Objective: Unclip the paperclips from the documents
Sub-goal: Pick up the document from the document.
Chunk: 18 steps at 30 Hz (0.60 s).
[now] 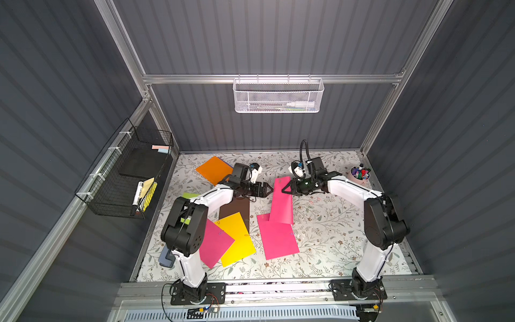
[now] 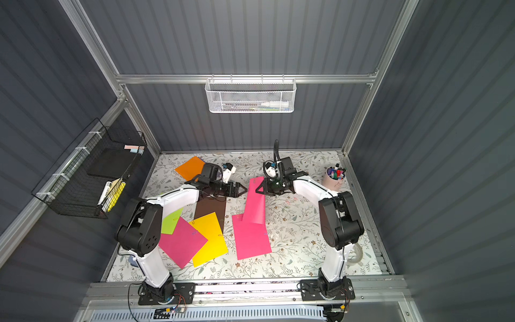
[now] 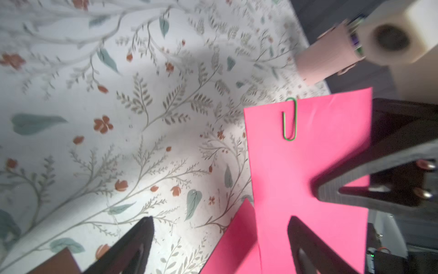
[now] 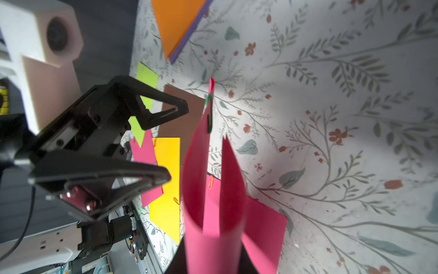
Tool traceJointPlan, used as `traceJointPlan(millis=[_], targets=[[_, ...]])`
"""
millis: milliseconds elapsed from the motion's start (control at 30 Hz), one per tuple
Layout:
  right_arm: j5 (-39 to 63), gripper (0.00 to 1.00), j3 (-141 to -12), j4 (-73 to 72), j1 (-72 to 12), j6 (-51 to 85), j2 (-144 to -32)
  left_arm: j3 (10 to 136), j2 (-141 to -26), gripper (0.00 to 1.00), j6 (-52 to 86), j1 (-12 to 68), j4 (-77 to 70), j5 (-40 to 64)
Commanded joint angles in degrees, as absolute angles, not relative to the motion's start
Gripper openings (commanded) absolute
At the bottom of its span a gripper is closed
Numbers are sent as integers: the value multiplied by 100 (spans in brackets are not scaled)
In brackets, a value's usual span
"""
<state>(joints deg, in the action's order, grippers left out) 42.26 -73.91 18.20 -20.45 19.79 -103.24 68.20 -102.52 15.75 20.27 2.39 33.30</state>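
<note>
My right gripper [image 1: 285, 190] [image 4: 213, 251] is shut on a magenta pink document [image 1: 281, 203], holding it lifted and curled above the table. A green paperclip [image 3: 290, 121] [image 4: 209, 111] sits on the sheet's raised top edge. The left gripper [image 1: 270, 190] [image 3: 221, 220] is open right beside the sheet's other edge, its jaws wide and holding nothing. Another pink document [image 1: 278, 239] lies flat underneath. Yellow [image 1: 237, 239], pink [image 1: 216, 242], brown [image 1: 235, 207], lime green [image 1: 189, 195] and orange [image 1: 213, 168] documents lie to the left, and an orange paperclip [image 4: 176, 200] shows on the yellow one.
Several loose paperclips [image 1: 312, 202] lie on the floral mat under the right arm. A pink cup of markers [image 1: 361, 174] stands at the back right. A black wire basket [image 1: 125, 178] hangs on the left wall, a white mesh basket [image 1: 278, 96] on the back wall. A tape roll [image 2: 358, 252] lies front right.
</note>
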Motion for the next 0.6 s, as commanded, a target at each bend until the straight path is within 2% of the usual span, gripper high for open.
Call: traceJointPlan(millis=[0, 267, 567], targets=[[4878, 20, -7283, 1949, -1954, 1598, -10040, 6688, -10087, 92, 1341, 1942, -201, 4461], [5517, 20, -7096, 1310, -1938, 1783, -9565, 6269, -9927, 91, 1502, 1942, -1315, 6176], [5706, 19, -7164, 1118, -2042, 1846, -9819, 6104, -9665, 81, 2086, 1942, -2174, 6632]])
